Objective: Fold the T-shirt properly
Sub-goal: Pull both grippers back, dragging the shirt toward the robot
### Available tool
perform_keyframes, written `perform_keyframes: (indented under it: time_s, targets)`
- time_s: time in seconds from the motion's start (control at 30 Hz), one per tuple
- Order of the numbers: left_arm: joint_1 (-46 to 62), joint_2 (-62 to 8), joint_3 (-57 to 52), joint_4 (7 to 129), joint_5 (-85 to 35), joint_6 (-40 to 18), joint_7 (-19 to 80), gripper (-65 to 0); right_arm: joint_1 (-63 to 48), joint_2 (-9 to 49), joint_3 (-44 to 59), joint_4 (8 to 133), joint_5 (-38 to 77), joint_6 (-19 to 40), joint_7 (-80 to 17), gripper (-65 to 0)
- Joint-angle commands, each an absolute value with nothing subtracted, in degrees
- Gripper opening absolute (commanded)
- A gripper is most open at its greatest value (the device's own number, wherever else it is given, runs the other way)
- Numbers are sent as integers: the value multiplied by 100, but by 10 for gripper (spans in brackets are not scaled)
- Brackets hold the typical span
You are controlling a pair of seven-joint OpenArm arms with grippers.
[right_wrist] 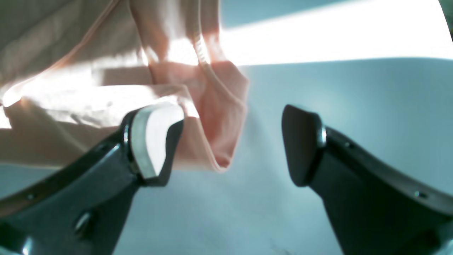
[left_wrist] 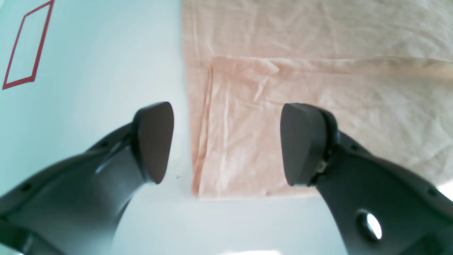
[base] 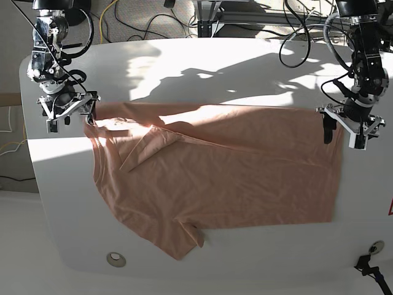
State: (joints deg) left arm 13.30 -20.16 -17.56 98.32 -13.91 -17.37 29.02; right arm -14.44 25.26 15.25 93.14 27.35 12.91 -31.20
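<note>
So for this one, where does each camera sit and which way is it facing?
Left wrist: on the left arm, looking down past the open left gripper at the T-shirt.
Right wrist: on the right arm, facing the open right gripper and a bunched shirt edge.
Base: overhead, showing the white table and both arms.
All views share the shirt.

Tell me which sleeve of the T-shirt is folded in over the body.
The sleeve near the right hand: it lies folded onto the T-shirt, while the other sticks out flat.

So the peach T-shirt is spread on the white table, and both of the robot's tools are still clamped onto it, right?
Not quite. The peach T-shirt is spread on the white table, but both wrist views show the left tool and right tool open, gripping nothing.
</note>
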Motion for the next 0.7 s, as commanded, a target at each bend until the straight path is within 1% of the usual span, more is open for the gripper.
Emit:
perform_keyframes:
  time_s: [0.0, 0.13, 0.2, 0.3, 0.43, 0.5, 0.53, 0.57, 0.67]
  targets:
    - [1341, -2097, -1780, 9982, -1429, -1745, 2571, -224, -1393, 2325, 1719, 9402, 2378, 1578, -2985, -210]
    - [1402, -2097, -1771, 9982, -1429, -1745, 2563, -224, -1341, 1842, 1877, 9200, 1657, 2026, -2976, -210]
    - [1411, -2097, -1780, 9982, -1429, -1745, 2563, -224, -1323, 1684, 1991, 8989, 1516, 2185, -2949, -210]
    - [1411, -2105, -1780, 9982, -1429, -1745, 2563, -224, -1235, 1631, 2044, 8769, 1508, 2299, -2932, -216]
    - [1411, -2105, -1780, 9982, -1429, -1745, 2571, -224, -1235, 1622, 2070, 8699, 1508, 2308, -2756, -267]
    - [1411, -2097, -1780, 9982, -1429, -1745, 2571, -224, -1235, 1622, 2070, 8699, 1508, 2308, -2756, -318]
    - [1411, -2097, -1780, 9974, -1429, -1745, 2571, -224, -1235, 1622, 2070, 8699, 1508, 2308, -2756, -361]
    - [1411, -2097, -1780, 9965, -1429, -1745, 2571, -224, -1235, 1622, 2070, 8699, 1508, 2308, -2756, -414]
    - [1402, -2097, -1789, 9956, -1429, -1745, 2571, -224, -1235, 1622, 2070, 8699, 1508, 2308, -2756, -603]
